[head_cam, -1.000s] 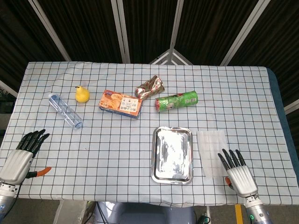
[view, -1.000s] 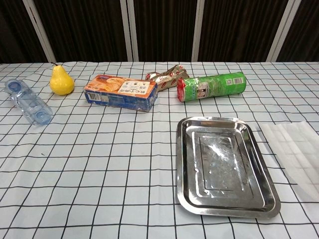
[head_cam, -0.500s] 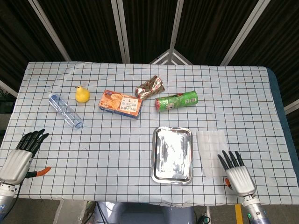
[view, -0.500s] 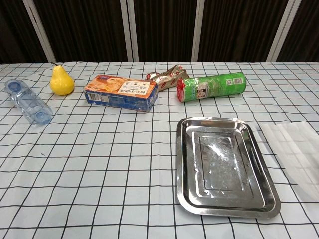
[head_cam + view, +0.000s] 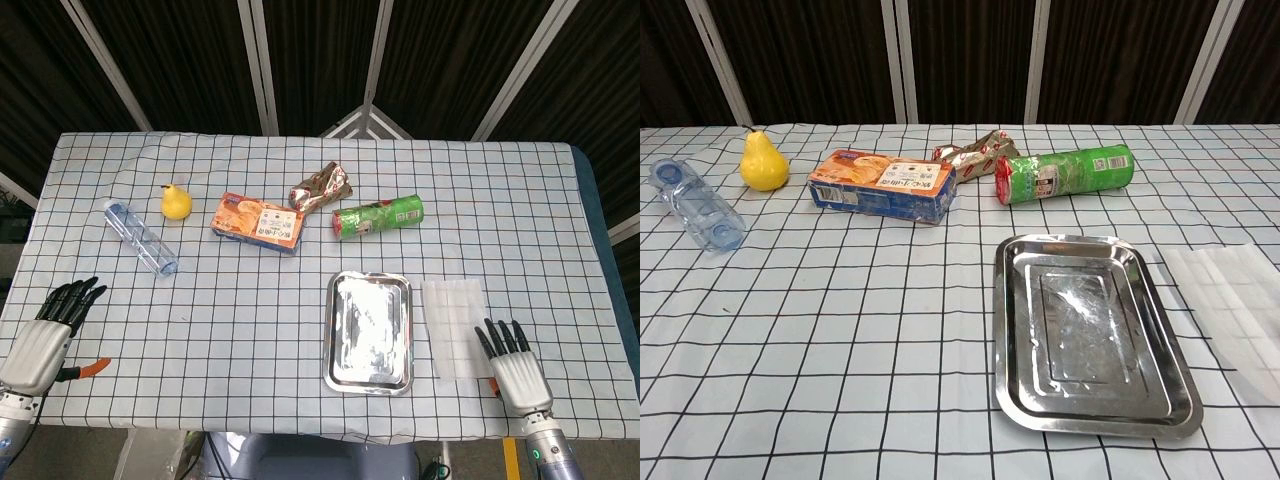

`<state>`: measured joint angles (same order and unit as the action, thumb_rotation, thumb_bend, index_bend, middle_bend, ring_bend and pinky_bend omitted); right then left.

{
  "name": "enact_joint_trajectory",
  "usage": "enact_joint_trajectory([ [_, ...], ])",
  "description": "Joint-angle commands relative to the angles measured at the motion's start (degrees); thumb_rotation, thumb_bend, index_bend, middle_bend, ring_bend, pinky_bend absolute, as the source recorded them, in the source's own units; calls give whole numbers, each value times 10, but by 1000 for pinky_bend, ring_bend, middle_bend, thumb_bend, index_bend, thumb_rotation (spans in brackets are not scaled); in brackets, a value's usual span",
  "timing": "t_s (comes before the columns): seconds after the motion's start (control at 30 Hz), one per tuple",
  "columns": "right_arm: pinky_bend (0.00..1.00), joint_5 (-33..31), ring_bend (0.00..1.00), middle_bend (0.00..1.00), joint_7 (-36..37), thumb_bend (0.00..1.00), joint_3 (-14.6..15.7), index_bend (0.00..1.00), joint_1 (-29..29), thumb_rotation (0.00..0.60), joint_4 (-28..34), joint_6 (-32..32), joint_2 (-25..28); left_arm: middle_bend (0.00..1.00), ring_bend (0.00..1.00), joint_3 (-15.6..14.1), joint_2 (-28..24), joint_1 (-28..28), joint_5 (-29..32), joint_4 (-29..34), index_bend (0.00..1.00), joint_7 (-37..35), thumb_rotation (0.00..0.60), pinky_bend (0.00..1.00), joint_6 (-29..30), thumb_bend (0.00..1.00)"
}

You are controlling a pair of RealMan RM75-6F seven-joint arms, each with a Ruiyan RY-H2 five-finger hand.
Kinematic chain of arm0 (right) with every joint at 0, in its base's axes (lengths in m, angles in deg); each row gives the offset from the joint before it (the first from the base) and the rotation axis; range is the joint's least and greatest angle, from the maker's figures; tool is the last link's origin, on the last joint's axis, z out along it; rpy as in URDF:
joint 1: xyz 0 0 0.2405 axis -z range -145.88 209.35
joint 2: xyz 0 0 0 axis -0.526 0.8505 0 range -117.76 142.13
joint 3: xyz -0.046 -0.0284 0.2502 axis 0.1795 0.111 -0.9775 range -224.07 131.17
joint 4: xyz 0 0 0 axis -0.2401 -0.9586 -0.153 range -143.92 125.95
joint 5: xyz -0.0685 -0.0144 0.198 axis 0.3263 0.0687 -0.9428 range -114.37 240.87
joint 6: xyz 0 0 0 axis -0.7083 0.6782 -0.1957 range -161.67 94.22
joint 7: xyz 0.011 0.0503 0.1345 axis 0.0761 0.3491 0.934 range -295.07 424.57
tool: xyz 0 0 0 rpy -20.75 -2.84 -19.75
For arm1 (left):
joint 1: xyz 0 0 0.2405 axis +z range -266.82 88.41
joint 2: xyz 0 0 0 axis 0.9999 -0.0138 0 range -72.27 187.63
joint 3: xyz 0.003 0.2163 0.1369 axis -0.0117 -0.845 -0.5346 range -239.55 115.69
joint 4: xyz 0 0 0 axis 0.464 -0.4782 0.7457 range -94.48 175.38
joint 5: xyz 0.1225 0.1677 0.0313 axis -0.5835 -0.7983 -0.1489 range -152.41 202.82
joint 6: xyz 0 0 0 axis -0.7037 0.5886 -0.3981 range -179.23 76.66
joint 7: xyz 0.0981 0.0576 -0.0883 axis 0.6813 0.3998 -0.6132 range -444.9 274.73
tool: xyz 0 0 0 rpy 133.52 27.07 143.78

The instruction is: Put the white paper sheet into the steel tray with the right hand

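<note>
White paper sheet point(image 5: 455, 313) lay flat near tabletop's right edge; likely light, limp. Right hand point(image 5: 516, 369) empty, fingers spread; pinch near edge.

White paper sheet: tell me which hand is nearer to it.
Right. The right hand lies at the near right corner of the white paper sheet, fingertips by its edge. The left hand hovers far across the table at the left edge.
</note>
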<state>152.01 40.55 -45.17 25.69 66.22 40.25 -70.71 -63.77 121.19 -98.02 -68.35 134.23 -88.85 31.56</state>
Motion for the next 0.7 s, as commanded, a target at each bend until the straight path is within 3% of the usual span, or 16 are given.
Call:
enact_joint_trajectory([
  [0.03,0,-5,0,0,-4,347,-1,72,0,600,-3,-2,1,0,0,0,0,0,1,0,0,-2,600,0,-1,0],
  [0.47,0,-19,0,0,-5,348,-8,73,-5,600,-9,-2,-5,0,0,-2,0,2,-2,0,0,5,600,0,1,0],
  [0.7,0,-11,0,2,12,348,-8,152,-15,600,-17,-2,-14,0,0,-2,1,2,-1,-1,0,6,600,0,1,0],
])
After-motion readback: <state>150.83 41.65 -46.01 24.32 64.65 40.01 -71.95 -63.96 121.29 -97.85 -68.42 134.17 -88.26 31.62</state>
